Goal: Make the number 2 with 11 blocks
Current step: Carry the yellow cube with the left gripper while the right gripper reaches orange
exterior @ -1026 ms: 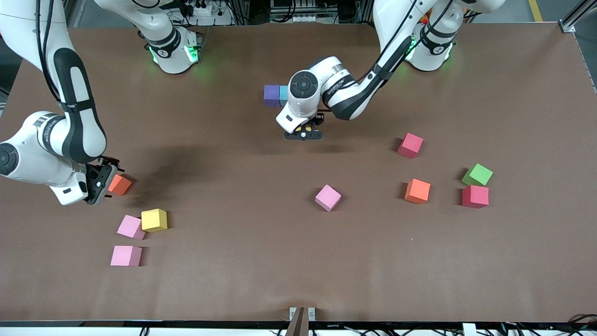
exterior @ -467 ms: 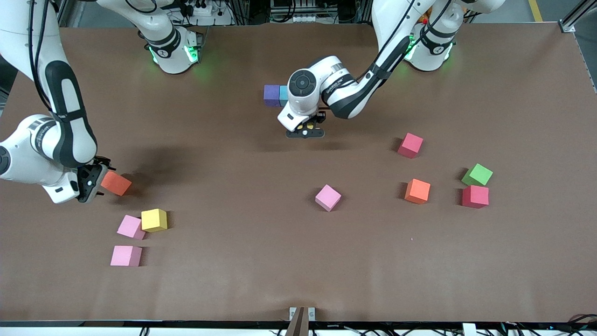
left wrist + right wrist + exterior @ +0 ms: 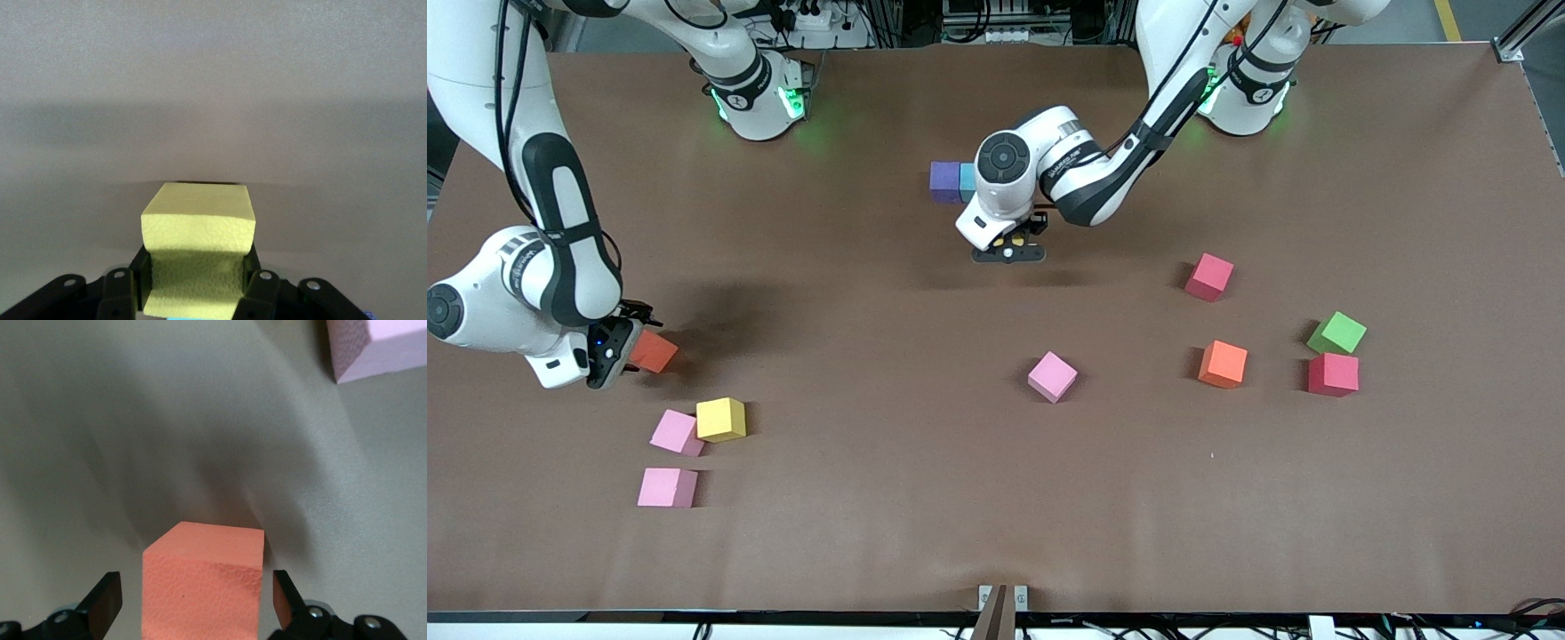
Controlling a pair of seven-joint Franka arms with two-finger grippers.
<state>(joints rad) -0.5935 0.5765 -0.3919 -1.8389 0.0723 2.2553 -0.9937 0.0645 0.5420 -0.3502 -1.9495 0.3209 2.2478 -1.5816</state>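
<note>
The left gripper sits just above centre in the front view, closed on a yellow block; the left wrist view shows its 2 fingers pressed against the block's sides, over bare table. Just up from it in the frame, a purple block and a cyan-blue block lie touching in a short row, partly hidden by the arm's wrist; only these 2 cubes of the number 2 can be seen.

The right gripper is at the left edge of the frame, mid-height, at an orange block. In the right wrist view its fingers stand apart on either side of that block with a gap on each side, so it is open.

In the lower left of the frame, a 2nd yellow block touches a light pink block, and another light pink block lies just below them. A 3rd pink block sits alone a little right of centre. At the right, a rose-red block lies above a 2nd orange block; farther right, a green cube sits just above a deep red cube.

No containers are on the table.
</note>
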